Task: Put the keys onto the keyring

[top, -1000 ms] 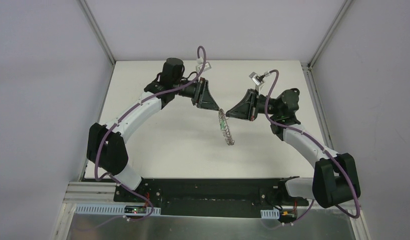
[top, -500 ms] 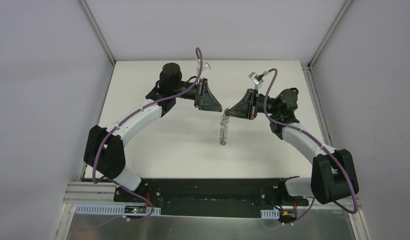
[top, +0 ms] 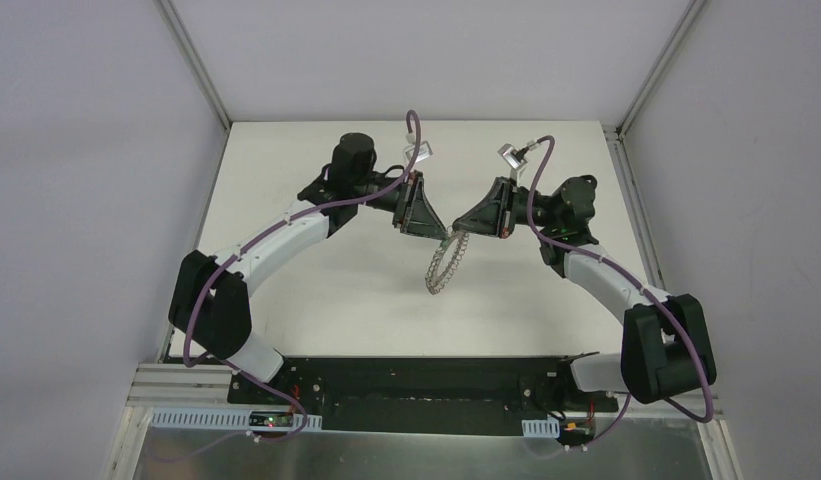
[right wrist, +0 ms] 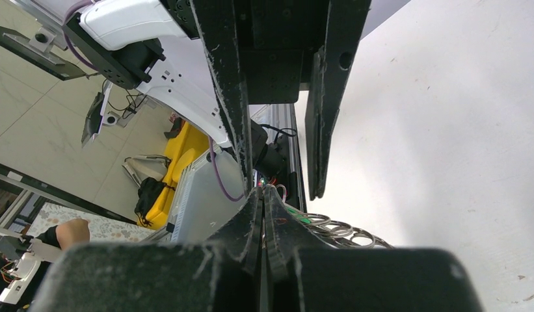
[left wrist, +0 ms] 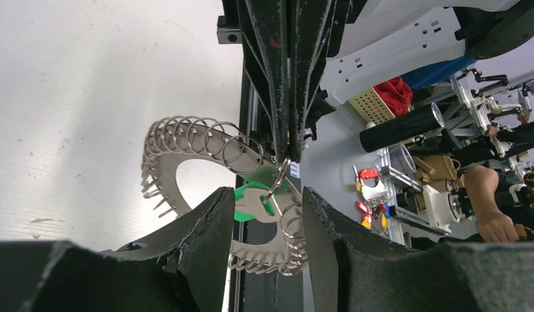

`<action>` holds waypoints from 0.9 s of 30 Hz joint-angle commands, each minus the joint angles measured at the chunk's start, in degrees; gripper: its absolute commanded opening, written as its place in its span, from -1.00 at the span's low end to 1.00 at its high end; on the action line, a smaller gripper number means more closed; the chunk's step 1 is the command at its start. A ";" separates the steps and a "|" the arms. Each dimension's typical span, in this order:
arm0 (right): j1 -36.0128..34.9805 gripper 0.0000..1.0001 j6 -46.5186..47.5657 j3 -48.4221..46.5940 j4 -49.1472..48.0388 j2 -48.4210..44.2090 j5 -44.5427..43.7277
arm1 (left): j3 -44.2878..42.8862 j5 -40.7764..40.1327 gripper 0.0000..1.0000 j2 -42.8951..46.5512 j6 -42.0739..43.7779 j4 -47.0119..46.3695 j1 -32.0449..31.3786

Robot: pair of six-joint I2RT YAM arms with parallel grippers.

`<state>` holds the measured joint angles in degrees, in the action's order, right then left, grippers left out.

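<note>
The keyring [top: 442, 264], a flat grey ring fringed with wire loops, hangs above the table. My right gripper [top: 458, 228] is shut on one wire loop at its top edge, and its closed fingertips [left wrist: 285, 151] pinch that loop. The key [left wrist: 253, 204], silver with a green head, hangs on a loop against the ring's face. My left gripper [left wrist: 267, 195] stands open from the other side, its fingers [left wrist: 212, 240] flanking the key and the ring's near rim. In the right wrist view my right gripper [right wrist: 263, 192] is shut, with the loops [right wrist: 339, 231] just beyond it.
The white table [top: 326, 280] lies under the hanging ring, walled on three sides by grey panels with metal posts [top: 191, 60]. The black base rail [top: 426, 385] runs along the near edge. Both arms meet tip to tip over the table's middle.
The ring has turned from edge-on to show its face and has swung left. My left gripper has moved right, up to the ring, and narrowed a little. The right gripper stays shut.
</note>
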<state>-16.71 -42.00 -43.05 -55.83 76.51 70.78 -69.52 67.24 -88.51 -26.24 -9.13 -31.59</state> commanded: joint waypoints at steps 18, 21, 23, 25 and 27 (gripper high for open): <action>0.57 -1.00 -0.72 -0.83 -4.32 0.50 0.07 | -4.66 0.44 -0.55 0.42 4.73 3.88 -2.11; 0.58 -1.00 -0.72 -0.75 -4.30 0.39 0.06 | -4.67 0.43 -0.63 0.36 4.97 4.28 -2.16; 0.61 -1.00 -0.76 -0.73 -4.36 0.46 0.03 | -4.75 0.37 -0.67 0.27 5.13 4.43 -2.16; 0.56 -1.00 -0.78 -0.72 -4.37 0.49 0.06 | -5.04 0.20 -0.68 0.12 5.23 4.62 -2.24; 0.58 -1.00 -0.76 -0.73 -4.29 0.40 0.10 | -5.53 0.04 -0.70 -0.18 5.31 4.91 -2.24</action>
<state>-16.58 -42.02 -43.05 -55.99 77.32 70.94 -72.10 66.85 -88.62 -22.85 -3.97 -33.08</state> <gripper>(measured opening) 0.005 0.159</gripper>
